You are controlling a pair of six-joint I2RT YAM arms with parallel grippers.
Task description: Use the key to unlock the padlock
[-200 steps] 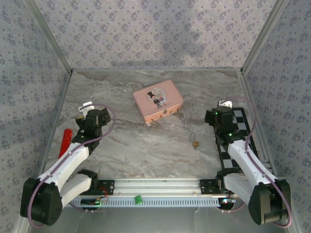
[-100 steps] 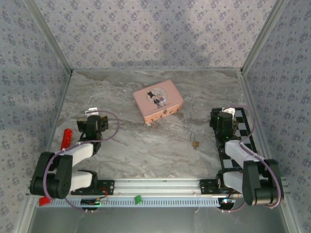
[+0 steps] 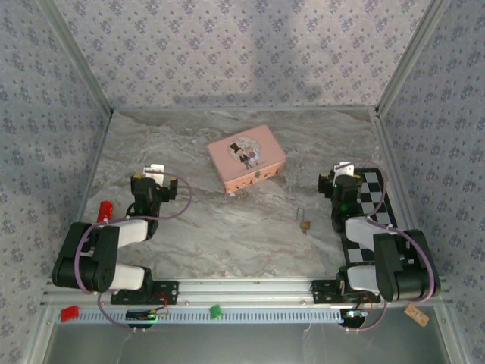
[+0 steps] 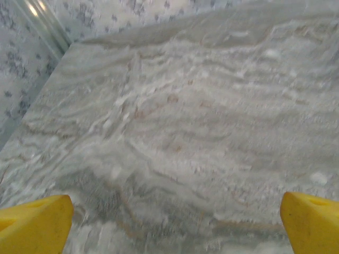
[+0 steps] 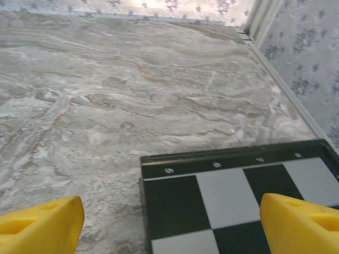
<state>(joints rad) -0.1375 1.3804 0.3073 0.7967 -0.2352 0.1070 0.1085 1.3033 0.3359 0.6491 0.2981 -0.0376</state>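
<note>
Left gripper (image 4: 172,219) & right gripper (image 5: 172,222) are held wide, nothing gripped. Padlock (image 3: 305,224) is seen on marble table (image 3: 227,243), centre-right, betw. pink tin (image 3: 247,158) and near rail (image 3: 250,288), apart from both.

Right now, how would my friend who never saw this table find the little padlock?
Find the pink tin box toward the back of the marble table. Come toward the near edge and slightly right, toward the checkered board; the padlock lies alone on bare marble. It is a tiny gold lump with a thin silver loop, far smaller than the box.
</note>
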